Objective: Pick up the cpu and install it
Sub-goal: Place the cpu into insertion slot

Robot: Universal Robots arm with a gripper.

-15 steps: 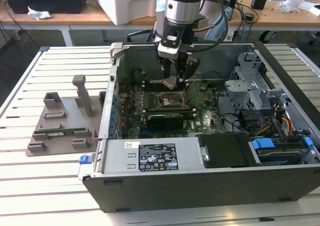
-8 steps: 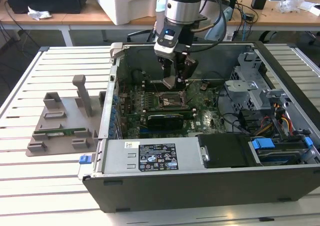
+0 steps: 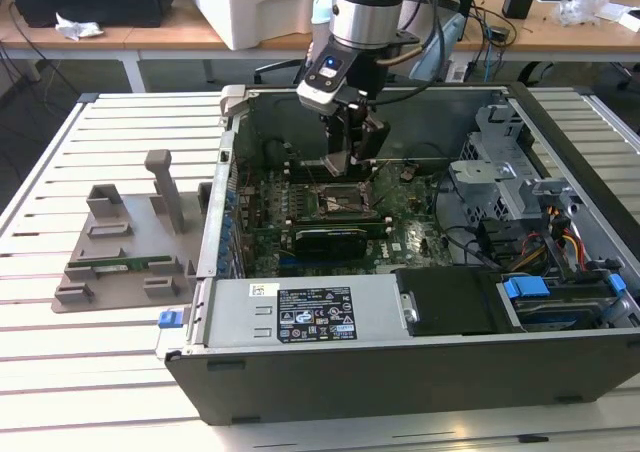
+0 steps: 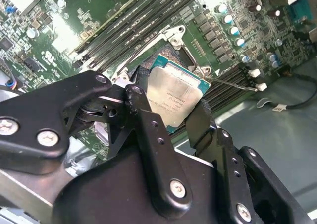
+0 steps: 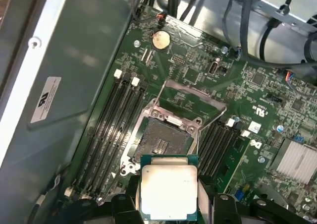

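Chip gripped over the board, socket open and not yet filled.

From where I stand, the claw (image 3: 350, 160) hangs inside the open computer case (image 3: 400, 367) on the worktop (image 3: 100, 392). Its two black fingers (image 4: 148, 130) pinch the cpu (image 5: 168, 192) by opposite edges, silver top up. The cpu hovers just above the motherboard, near the empty socket (image 5: 163, 137) but not over it, and the socket's hold-down frame (image 5: 193, 92) looks swung open. To my eye, doing this well means keeping the chip flat, squaring its edges to the socket walls, and lowering it softly with no sideways drag. The contacts look delicate, and the memory slots (image 5: 104, 135) crowd both sides.
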